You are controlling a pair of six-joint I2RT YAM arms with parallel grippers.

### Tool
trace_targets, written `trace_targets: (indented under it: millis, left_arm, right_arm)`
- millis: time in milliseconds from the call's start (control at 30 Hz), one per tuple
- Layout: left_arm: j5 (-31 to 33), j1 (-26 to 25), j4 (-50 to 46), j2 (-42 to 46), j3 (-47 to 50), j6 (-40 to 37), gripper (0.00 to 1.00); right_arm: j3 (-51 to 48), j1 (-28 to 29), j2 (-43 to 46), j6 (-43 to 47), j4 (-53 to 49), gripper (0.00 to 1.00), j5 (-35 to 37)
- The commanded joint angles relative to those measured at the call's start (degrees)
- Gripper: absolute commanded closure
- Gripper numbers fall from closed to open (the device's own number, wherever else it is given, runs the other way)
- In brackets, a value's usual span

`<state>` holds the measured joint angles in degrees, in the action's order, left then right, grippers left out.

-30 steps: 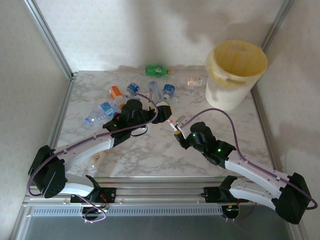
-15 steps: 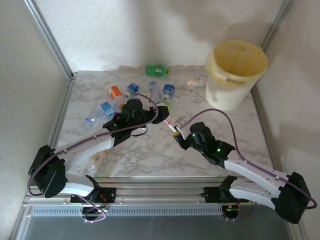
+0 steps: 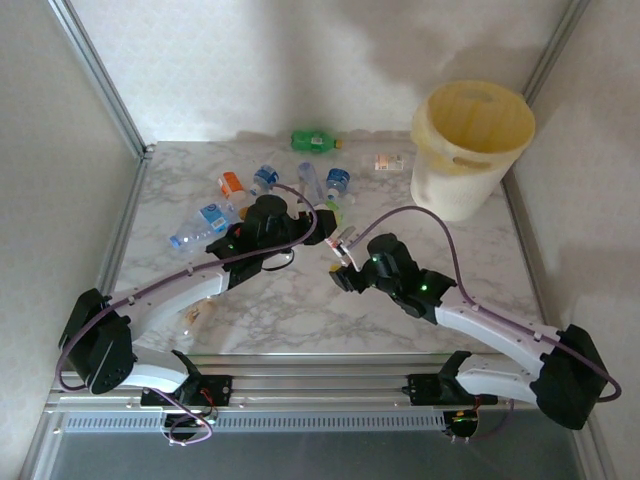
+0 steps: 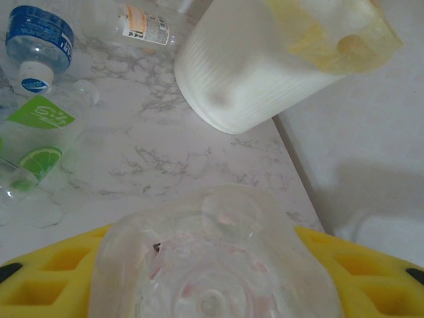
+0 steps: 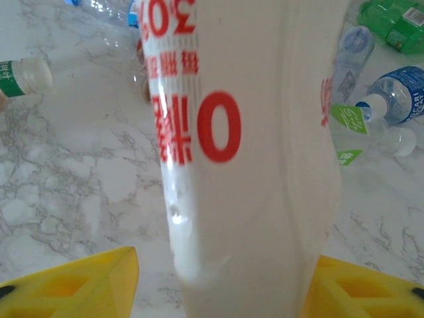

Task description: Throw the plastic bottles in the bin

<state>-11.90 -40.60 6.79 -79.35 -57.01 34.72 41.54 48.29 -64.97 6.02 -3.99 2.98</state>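
Red-printed bottle (image 5: 245,165): clamped between left gripper (image 4: 212,285) fingers; flanked without grip by right gripper (image 5: 225,285) fingers, set apart.

- The left arm (image 3: 180,290) and the right arm (image 3: 490,325) are built the same: long white links between black, rounded joint housings.
- Each arm starts from a large black motor block at the near end, the left base (image 3: 95,345) and the right base (image 3: 565,375).
- A thin purple cable runs along each arm and stands off in a loop near the wrist: the left cable (image 3: 314,222) and the right cable (image 3: 415,209).
- Small green lights (image 3: 378,258) glow on the black wrist parts.
- The left fingers (image 4: 371,265) are bright yellow plastic with square hollow pockets.
- The right fingers (image 5: 73,285) are of the same yellow.
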Motion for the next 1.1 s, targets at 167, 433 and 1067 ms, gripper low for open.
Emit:
trace_targets:
  millis: [167,433,1067]
  left_arm:
    - [0.08,-1.06,-1.52,-2.08,-2.84,-1.03,0.64]
    - [1.25,-1.15,-3.61,-2.97,-3.47,-1.85,0.65]
    - [1.81,-1.24,-3.84,-3.71,-3.70,-2.55,0.65]
  right_arm:
    - [8.88,0.64,-4.48,0.03,-1.27,0.46,3.83]
    - [9.42,0.65,-2.77,0.41,-4.71,0.42,6.98]
    - [9.24,0.74,-0.52,-0.74,-7.15,0.31,0.69]
